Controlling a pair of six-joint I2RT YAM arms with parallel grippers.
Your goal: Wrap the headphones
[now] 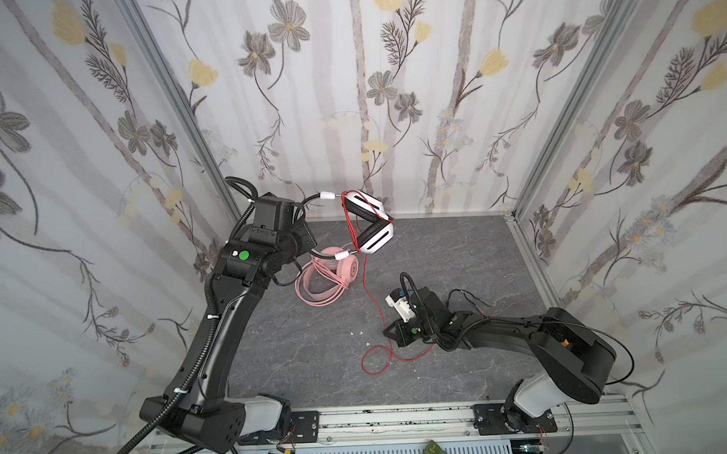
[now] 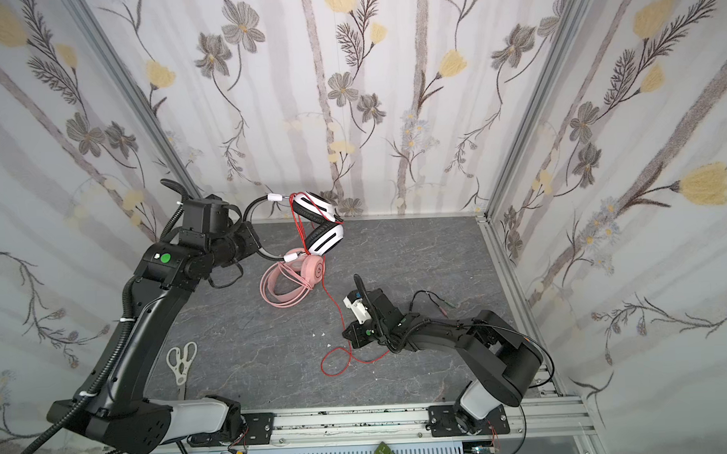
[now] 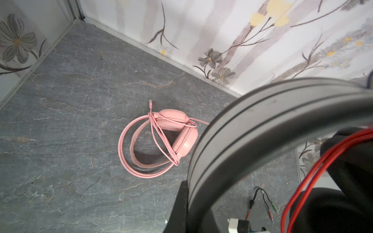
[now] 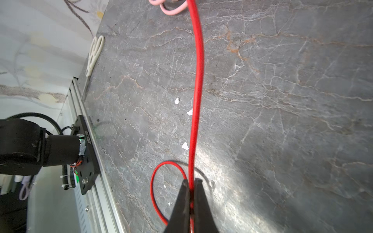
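White-and-black headphones (image 1: 372, 232): curved headband (image 3: 262, 121) clamped in left jaws; right jaws pinch thin red cable (image 4: 196, 80).

Probably a lab test cell; floral-papered panels (image 1: 348, 91) and aluminium framing (image 1: 402, 420) box a stone-look tabletop (image 1: 316, 362).

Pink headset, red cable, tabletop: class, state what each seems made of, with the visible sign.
Pink headset: probably smooth plastic cups with soft, matte leatherette-like pads; the pad edge looks cushioned.
Red cable: flexible, slightly glossy plastic or rubber sheath, looping freely beyond the right claw.
Tabletop: grey veined stone look with sheen; possibly a printed laminate, cannot tell.
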